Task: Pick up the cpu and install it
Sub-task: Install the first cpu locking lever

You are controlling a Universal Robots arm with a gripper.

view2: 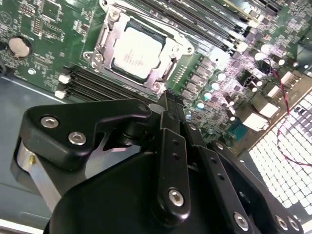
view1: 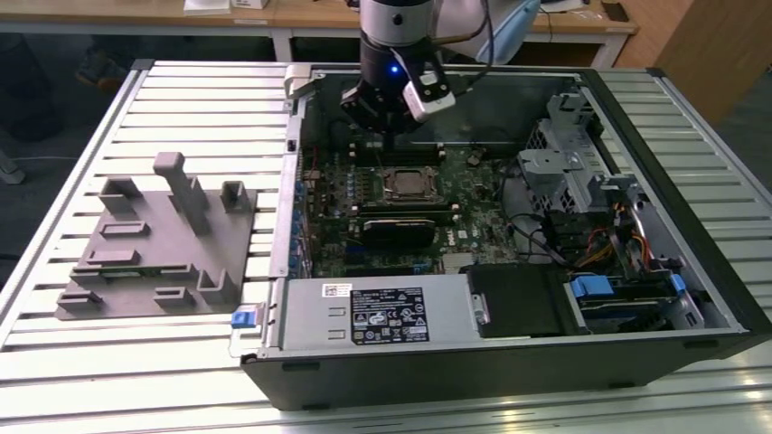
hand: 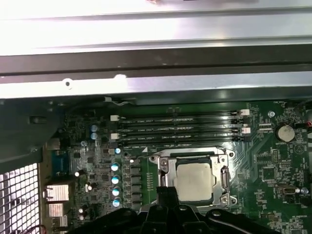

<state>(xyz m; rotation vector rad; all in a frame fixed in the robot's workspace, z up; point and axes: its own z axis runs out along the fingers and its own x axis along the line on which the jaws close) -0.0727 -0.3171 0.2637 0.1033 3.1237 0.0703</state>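
The cpu [view1: 404,183] is a small square chip with a silvery top. It lies flat inside the metal-framed socket [view2: 105,36] on the green motherboard, and both wrist views show it there [view2: 136,52] [hand: 195,181]. My gripper [view1: 371,140] hangs inside the open computer case, a little above the board and just behind the socket in the exterior view. Its black fingers [view2: 169,105] are pressed together with nothing between them. Their tips [hand: 165,192] sit beside the socket's edge, apart from the chip.
The open computer case [view1: 675,298] lies on a slatted table. A grey plastic fixture [view1: 157,244] stands at the exterior view's left. Memory slots [hand: 180,129] run alongside the socket. A black module [view1: 408,231], power supply [view1: 374,312] and drive cage [view1: 567,158] crowd the case.
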